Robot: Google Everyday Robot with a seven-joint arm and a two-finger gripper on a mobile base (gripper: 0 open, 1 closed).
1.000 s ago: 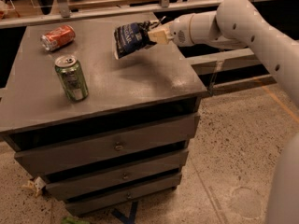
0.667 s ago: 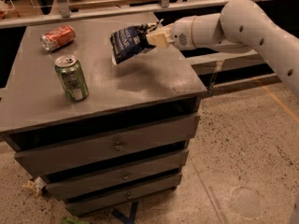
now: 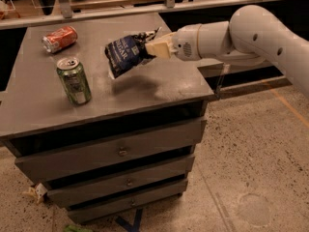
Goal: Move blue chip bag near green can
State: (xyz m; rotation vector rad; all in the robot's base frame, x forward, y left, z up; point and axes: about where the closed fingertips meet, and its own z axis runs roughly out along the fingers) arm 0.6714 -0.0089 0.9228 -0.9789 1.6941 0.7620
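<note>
Fingers (image 3: 155,48) clamp the blue chip bag (image 3: 123,54) above the table (image 3: 159,88), right of the green can (image 3: 74,81); its gripped corner seems hidden.

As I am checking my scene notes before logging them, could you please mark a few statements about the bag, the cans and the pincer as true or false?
1. The pincer grips the blue chip bag clear of the cabinet top. True.
2. The green can lies on its side. False: it stands upright.
3. The red can lies on its side behind the green can. True.
4. The blue chip bag touches the green can. False: they are apart.
</note>
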